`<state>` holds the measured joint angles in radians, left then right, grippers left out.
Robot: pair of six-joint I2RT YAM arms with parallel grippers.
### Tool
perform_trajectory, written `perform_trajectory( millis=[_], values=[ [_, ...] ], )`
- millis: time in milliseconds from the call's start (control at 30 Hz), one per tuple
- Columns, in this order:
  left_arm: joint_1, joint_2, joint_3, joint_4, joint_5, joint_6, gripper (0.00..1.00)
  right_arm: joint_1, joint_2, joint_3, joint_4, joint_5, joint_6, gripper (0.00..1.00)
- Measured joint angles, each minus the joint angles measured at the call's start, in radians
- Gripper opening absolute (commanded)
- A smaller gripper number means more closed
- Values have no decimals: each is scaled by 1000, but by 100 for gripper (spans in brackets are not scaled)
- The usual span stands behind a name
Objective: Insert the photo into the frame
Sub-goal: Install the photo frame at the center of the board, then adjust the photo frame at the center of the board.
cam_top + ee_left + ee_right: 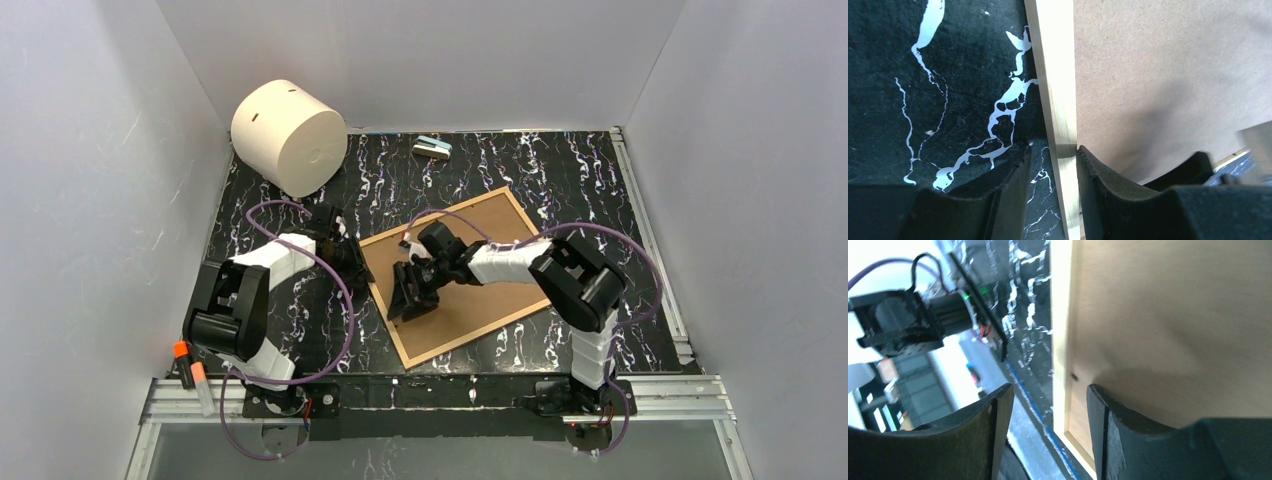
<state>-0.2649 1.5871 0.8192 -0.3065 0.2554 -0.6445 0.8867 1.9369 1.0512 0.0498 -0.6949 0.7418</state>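
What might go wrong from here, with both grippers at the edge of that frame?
1. The left gripper straddles the thin wooden rail of the frame, jaws open, one finger touching it and the other apart; closing may shove it sideways rather than grip it.
2. The right gripper is open over the frame's edge too; uneven pulls might twist it.
3. The photo shows in no view; the brown back faces up, so it may not be in.

frame (483,216) brown, pale wood edge; table (565,168) black, white-veined
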Motion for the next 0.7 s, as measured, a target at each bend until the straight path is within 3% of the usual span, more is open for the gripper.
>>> perform_trajectory(
  millis=[167, 400, 567, 700],
  values=[
    [-6, 2, 18, -15, 0, 14, 52, -127, -113, 0, -147, 207, -32, 66],
    [-13, -12, 14, 8, 31, 18, 71, -501, -307, 15, -304, 503, -68, 74],
    [-14, -16, 17, 21, 53, 28, 82, -698, -284, 64, -432, 704, -127, 89],
    [-12, 19, 56, 3, 80, 55, 83, -794, -209, 92, -500, 811, -183, 92]
  ],
)
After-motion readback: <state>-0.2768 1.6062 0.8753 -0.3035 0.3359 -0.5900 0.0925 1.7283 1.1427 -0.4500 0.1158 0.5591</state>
